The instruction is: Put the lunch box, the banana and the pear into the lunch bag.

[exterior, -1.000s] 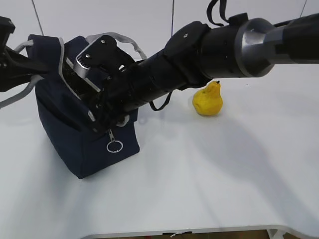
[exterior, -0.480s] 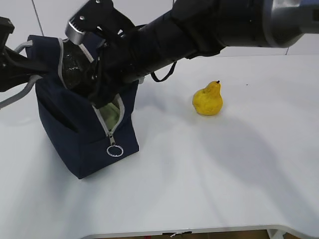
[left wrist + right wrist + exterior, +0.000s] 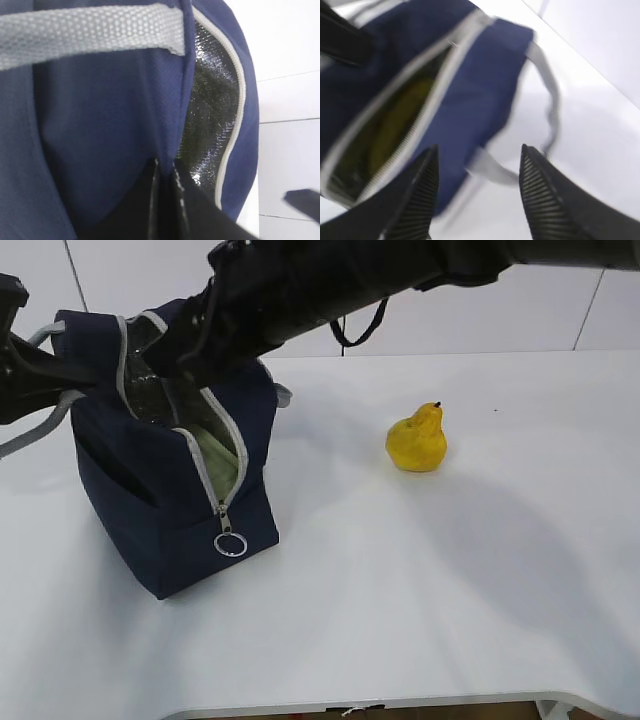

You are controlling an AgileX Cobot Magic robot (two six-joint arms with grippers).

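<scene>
Lunch bag (image 3: 175,490) nearest, at about 9 o'clock on the table (image 3: 420,590), standing upright, mouth unzipped. Ring pull (image 3: 230,545) hangs at the low end of the zipper. Pale green shows in the gap, likely the lunch box (image 3: 215,455) already inside. A yellowish shape deep in the opening in the right wrist view may be the banana; too blurred to be sure.

Left gripper (image 3: 165,200) is clamped on the bag's navy rim at the far left, jaws pinched tight on the fabric beside the silver lining (image 3: 210,115). Judged purpose: holding the mouth open and the bag steady.

Right gripper (image 3: 475,195) hangs above the bag at 11 o'clock, jaws parted, nothing between them.

Pear (image 3: 417,440) sits at about 1 o'clock, well apart from the bag, upright, stem up, yellow, lumpy. Looks like the last item to load.
</scene>
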